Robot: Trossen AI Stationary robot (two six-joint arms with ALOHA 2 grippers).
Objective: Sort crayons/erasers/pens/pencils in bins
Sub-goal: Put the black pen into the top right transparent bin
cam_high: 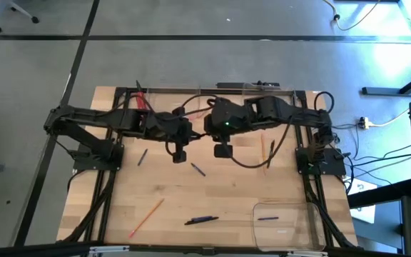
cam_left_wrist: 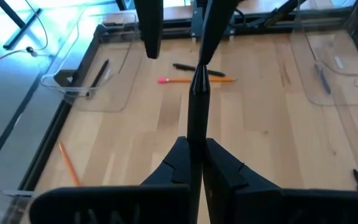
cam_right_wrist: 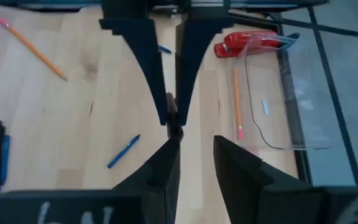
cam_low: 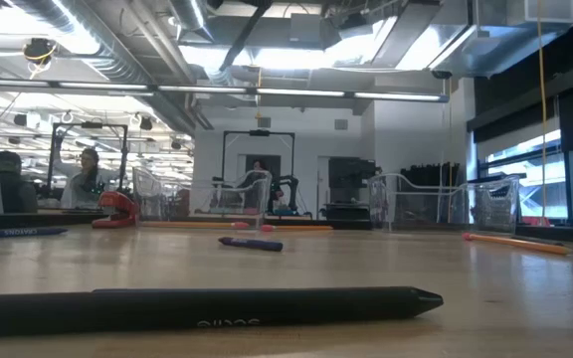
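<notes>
My two grippers meet above the middle of the table. My left gripper (cam_left_wrist: 194, 149) (cam_high: 195, 137) is shut on a slim black pen (cam_left_wrist: 197, 115), which sticks out forward toward the right arm. My right gripper (cam_right_wrist: 197, 146) (cam_left_wrist: 178, 65) is open, and the pen's free end (cam_right_wrist: 174, 126) stands beside one of its fingers (cam_right_wrist: 165, 165). Three clear bins show: one at the far edge (cam_high: 291, 91), holding a dark pen (cam_left_wrist: 99, 73); one at the near right corner (cam_high: 291, 208); one by the red stapler (cam_right_wrist: 291, 93). Neither gripper shows in the low view. My left gripper pinches the black pen's near end (cam_left_wrist: 197, 140) between its two fingers, which lie along the pen. The pen is lifted clear of the table and slants forward and down. My right gripper: one finger (cam_left_wrist: 209, 50) stands at the pen's tip (cam_left_wrist: 199, 84); whether it touches I cannot tell.
Loose on the wood lie pens (cam_high: 202, 220) (cam_high: 198, 170) (cam_high: 142, 155) and pencils (cam_high: 146, 218) (cam_high: 270, 153). A red stapler (cam_high: 141, 100) lies at the far left. A black pen (cam_low: 207, 308) lies close to the low camera. People sit in the room beyond.
</notes>
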